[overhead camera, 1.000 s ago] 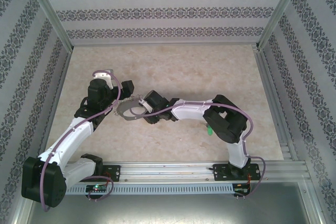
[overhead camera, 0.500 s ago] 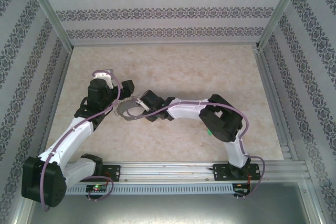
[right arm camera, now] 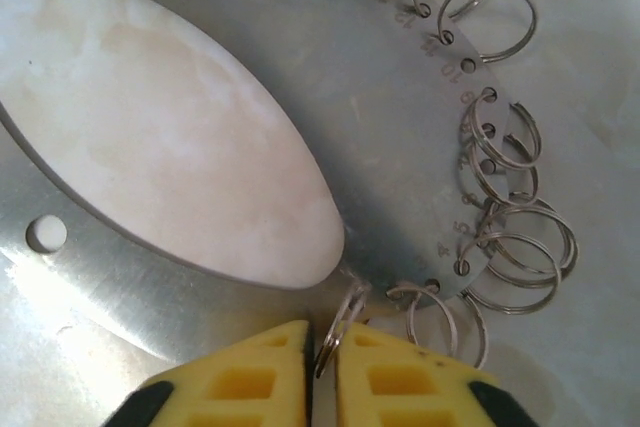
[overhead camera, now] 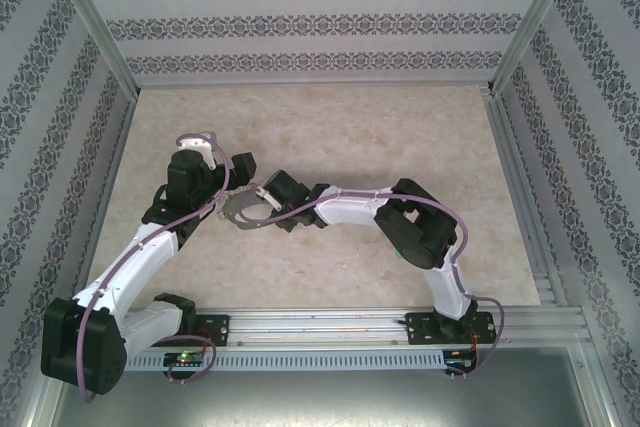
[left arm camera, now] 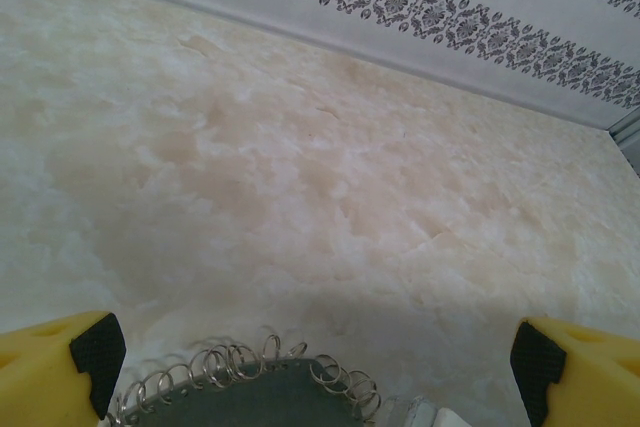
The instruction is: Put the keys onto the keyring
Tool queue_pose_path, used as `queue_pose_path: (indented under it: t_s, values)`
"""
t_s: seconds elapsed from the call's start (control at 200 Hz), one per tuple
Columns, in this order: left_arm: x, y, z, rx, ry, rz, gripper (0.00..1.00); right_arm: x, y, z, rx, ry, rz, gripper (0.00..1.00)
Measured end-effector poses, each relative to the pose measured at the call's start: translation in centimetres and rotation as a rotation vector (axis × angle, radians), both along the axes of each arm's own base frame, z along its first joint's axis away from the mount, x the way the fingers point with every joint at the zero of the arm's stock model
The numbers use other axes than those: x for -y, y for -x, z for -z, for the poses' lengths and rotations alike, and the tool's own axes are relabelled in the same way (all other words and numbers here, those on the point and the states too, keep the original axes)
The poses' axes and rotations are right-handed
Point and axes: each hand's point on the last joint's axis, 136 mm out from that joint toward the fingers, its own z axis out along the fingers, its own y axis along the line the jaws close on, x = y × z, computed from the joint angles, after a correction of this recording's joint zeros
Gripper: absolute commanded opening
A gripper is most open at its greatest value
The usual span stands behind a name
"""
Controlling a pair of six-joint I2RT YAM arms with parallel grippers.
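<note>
My right fingers (right arm camera: 298, 377) pinched a small split ring (right arm camera: 338, 322) on the keyring (right arm camera: 150, 282) rim, with neighbouring rings (right arm camera: 520, 247) crowding beside it. My left fingers (left arm camera: 50, 367) gaped wide and empty, high above the table.

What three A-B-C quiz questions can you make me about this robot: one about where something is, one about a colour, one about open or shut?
1. Where is the keyring?
A. between the left gripper and the right gripper
B. in the far right corner
C. on top of the right arm's elbow

2. What colour are the right gripper's fingertips?
A. red
B. yellow
C. blue

3. How is the right gripper?
A. wide open
B. shut on nothing
C. shut on a small wire loop

Answers:
1 A: the top view shows the grey ring lying between both arms' tips.
2 B: the right wrist view shows them yellow.
3 C: the right wrist view shows the tips pinching the loop at the keyring's rim.
</note>
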Motion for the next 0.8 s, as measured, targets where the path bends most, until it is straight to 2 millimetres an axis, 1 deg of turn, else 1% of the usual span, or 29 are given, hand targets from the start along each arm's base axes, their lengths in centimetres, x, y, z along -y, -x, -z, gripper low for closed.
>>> queue_pose_path:
  t_s: [0.1,0.22,0.3,0.4,0.505,0.595,0.655,0.704,0.799]
  values:
    - [0.0,0.0,0.0,0.000,0.000,0.000,1.00,-0.1,0.0,-0.1,0.001,-0.002,-0.007,0.00]
    - [0.0,0.0,-0.1,0.002,0.004,-0.003,1.00,0.0,0.0,-0.2,-0.011,-0.011,-0.014,0.00]
    - [-0.1,-0.2,-0.4,0.016,0.018,-0.018,1.00,0.3,0.0,-0.8,-0.031,-0.037,-0.019,0.00]
    - [-0.3,-0.5,-1.0,0.078,0.072,-0.047,1.00,0.9,-0.3,-2.5,-0.063,-0.102,-0.023,0.00]
    - [-0.3,0.3,-0.4,0.145,0.144,-0.049,1.00,1.7,-1.2,-4.8,-0.101,-0.204,-0.025,0.00]
    - [0.4,0.9,-0.1,0.170,0.184,-0.009,1.00,2.2,-1.6,-6.3,-0.133,-0.293,-0.031,0.00]
    - [0.9,1.0,-0.8,0.189,0.201,0.019,1.00,2.7,-1.6,-6.9,-0.161,-0.346,-0.036,0.00]
    - [1.3,1.1,-1.8,0.208,0.212,0.042,1.00,3.1,-1.3,-7.2,-0.189,-0.380,-0.043,0.00]
    - [1.9,1.1,-4.7,0.267,0.230,0.083,1.00,3.7,-0.7,-7.9,-0.223,-0.433,-0.054,0.00]
